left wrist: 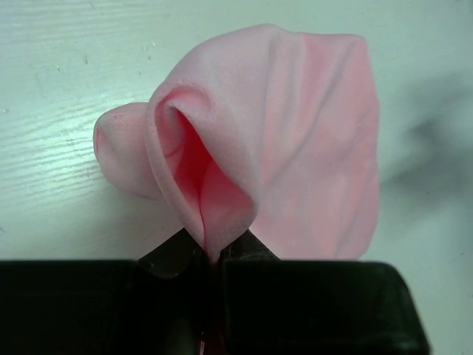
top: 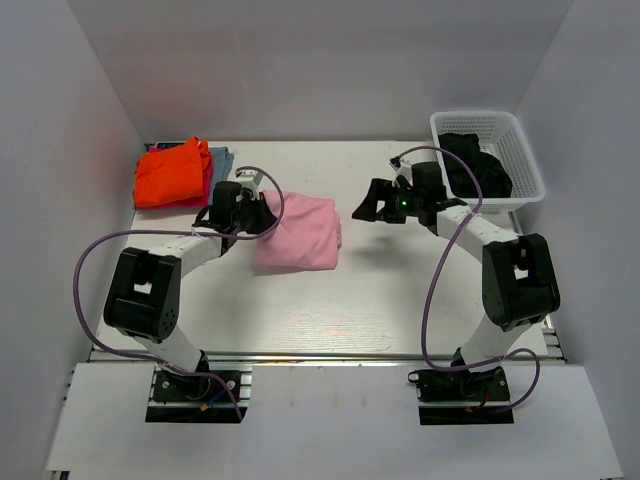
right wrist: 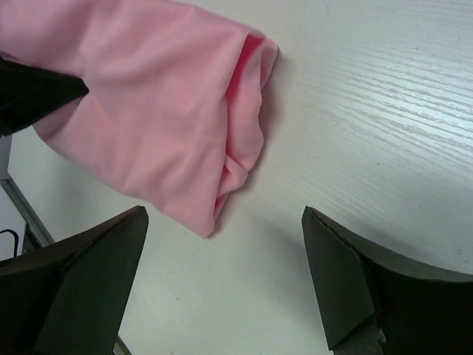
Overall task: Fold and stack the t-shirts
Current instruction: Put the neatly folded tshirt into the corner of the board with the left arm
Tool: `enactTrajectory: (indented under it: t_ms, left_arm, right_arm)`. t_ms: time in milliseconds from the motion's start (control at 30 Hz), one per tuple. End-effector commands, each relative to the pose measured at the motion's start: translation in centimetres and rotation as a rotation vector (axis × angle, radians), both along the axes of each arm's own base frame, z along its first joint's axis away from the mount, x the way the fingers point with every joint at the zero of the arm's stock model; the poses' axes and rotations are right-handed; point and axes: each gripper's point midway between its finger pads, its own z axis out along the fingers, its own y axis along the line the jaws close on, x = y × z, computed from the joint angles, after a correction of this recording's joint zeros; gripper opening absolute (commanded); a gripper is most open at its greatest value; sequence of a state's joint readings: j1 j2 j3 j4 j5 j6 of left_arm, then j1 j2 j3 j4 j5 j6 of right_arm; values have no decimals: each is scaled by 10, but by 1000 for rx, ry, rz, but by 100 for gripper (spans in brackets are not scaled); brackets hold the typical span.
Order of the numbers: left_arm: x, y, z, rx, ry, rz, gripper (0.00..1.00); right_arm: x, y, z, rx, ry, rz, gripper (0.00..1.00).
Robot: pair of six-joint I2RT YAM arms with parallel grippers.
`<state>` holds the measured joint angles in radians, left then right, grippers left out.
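The left claw (top: pixel 262 215) is clamped on the left edge of the pink t-shirt (top: pixel 303 232) lying mid-way across the table (top: pixel 380 290), while the right claw (top: pixel 362 208) hangs just right of it, fingers apart.

L arm (top: pixel 150 288), R arm (top: pixel 515 280): white links, blk joint housings. L gripper (top: pixel 262 214), R gripper (top: pixel 364 206): blk. Purple cable (top: pixel 428 300) looped on ea. Green LED (top: pixel 403 203), R wrist.

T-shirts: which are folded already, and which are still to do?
Done: an orange shirt lies folded on a grey-blue one at the far left. In hand: the left gripper pinches the edge of the partly folded pink shirt; the right gripper hovers open beside it. Left: black cloth waits in the basket.
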<state>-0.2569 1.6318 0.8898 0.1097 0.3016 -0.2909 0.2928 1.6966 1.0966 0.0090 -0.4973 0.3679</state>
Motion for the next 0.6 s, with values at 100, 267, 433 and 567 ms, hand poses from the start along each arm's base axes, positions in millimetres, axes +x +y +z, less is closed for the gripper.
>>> enactTrajectory:
  t_ms: [100, 267, 433, 567]
  left_arm:
    - [12, -12, 58, -45, -169, -71, 0]
    - [9, -19, 72, -62, -217, -124, 0]
    - [8, -20, 53, -67, -158, -127, 0]
    - [5, -21, 29, -83, -94, -109, 0]
  right_arm:
    - [-11, 11, 14, 54, -75, 112, 90]
    - [-11, 24, 19, 120, -101, 172, 90]
    - [-1, 43, 1, 158, -41, 221, 90]
    - [9, 51, -18, 99, -19, 200, 90]
